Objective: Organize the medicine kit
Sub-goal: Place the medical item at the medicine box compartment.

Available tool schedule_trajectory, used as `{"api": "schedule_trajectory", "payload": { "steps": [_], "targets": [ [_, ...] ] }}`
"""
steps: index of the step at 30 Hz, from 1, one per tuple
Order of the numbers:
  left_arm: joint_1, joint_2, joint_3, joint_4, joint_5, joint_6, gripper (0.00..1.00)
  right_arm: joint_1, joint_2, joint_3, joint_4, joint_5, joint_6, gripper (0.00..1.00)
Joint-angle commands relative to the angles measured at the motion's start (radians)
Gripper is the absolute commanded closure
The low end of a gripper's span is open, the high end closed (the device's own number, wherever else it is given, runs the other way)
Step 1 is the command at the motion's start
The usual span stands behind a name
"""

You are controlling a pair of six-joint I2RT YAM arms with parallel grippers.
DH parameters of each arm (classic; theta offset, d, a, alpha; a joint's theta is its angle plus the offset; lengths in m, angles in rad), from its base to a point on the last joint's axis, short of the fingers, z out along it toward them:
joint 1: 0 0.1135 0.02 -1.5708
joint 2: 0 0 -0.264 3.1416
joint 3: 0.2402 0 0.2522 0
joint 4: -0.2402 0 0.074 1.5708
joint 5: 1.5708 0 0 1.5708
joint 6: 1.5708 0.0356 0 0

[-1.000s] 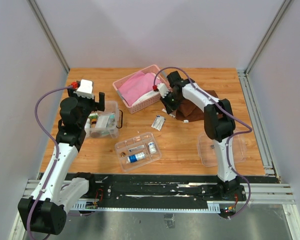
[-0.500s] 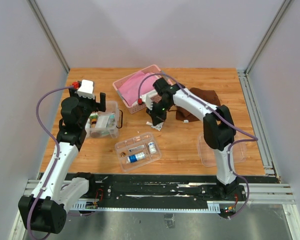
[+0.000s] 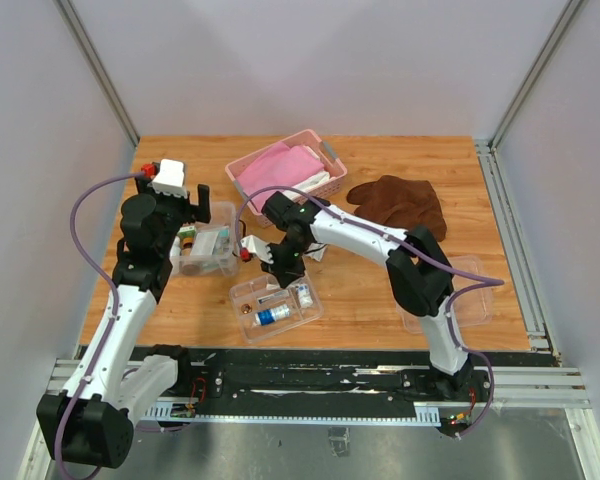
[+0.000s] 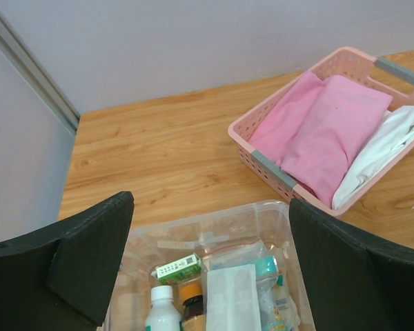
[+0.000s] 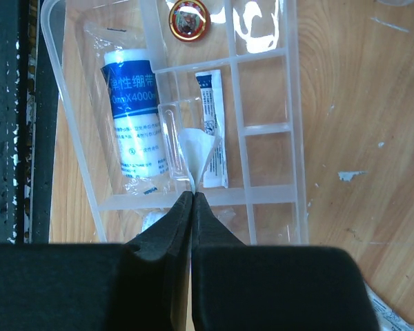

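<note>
The medicine kit's clear box (image 3: 206,252) stands at the left, holding a white bottle (image 4: 162,307), a green carton (image 4: 179,268) and packets. My left gripper (image 4: 210,207) hangs open over it, one finger at each side. The divided clear tray (image 3: 276,303) lies in front of the middle. My right gripper (image 5: 192,195) is shut on a thin white packet (image 5: 196,150) just above the tray. In the tray lie a blue-labelled roll (image 5: 134,117), a sachet (image 5: 214,134) and a round red tin (image 5: 188,12).
A pink slatted basket (image 3: 285,175) with pink cloth stands at the back centre. A brown cloth (image 3: 400,200) lies to its right. A clear lid (image 3: 450,295) rests at the front right, by the right arm's base.
My right gripper has swung from beside the pink basket leftward and nearer, ending over the divided tray with the white packet pinched. The left arm has stayed put.
</note>
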State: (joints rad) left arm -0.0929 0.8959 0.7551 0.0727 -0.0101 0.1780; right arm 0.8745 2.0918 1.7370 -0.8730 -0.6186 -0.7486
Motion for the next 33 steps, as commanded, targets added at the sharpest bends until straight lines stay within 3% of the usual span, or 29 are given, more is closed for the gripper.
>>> {"api": "schedule_trajectory", "payload": {
  "steps": [1, 26, 33],
  "targets": [
    [0.009, -0.02, 0.041, 0.009, -0.044, -0.018, 0.01, 0.045, 0.033, 0.031, -0.014, 0.039, -0.047, 0.99],
    [0.012, -0.034, 0.033, 0.018, -0.068, -0.019, 0.01, 0.146, 0.142, 0.129, -0.037, 0.151, -0.144, 0.98],
    [0.012, -0.035, 0.03, 0.018, -0.058, -0.015, 0.01, 0.151, 0.153, 0.166, -0.065, 0.147, -0.14, 0.87]
  ]
}}
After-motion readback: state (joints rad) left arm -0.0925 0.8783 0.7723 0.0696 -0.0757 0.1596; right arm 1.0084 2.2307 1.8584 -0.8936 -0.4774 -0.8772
